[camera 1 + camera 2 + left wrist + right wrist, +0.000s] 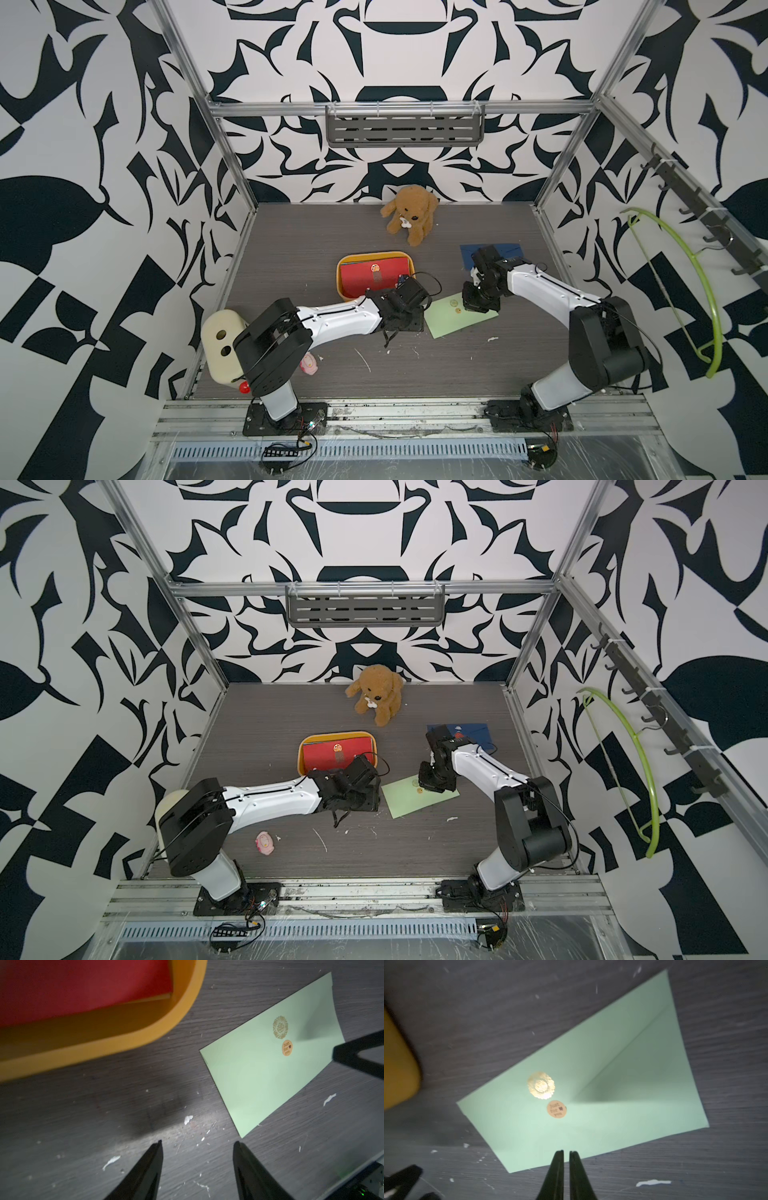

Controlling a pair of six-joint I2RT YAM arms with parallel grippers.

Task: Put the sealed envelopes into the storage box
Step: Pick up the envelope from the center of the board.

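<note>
The yellow storage box [340,266] [303,750] [187,1012] sits mid-table with a red envelope [374,276] [83,987] on top of its stack. To its right a pale green envelope [446,318] [409,798] [259,1076] [591,1064] lies on the table, seal side up. My right gripper [566,1151] [478,305] is nearly shut, empty, above that envelope's near edge, with only a thin slit between the fingertips. My left gripper [198,1142] [401,326] hangs open and empty over bare table between box and envelope. A navy envelope [509,249] [473,731] lies farther back, partly hidden by the right arm.
A brown plush dog [411,218] sits at the back wall. A cream box with two holes [222,345] and a small pink toy [309,363] are at the front left beside the left arm. White paper scraps [188,1120] dot the table. A green hanger [702,291] hangs on the right wall.
</note>
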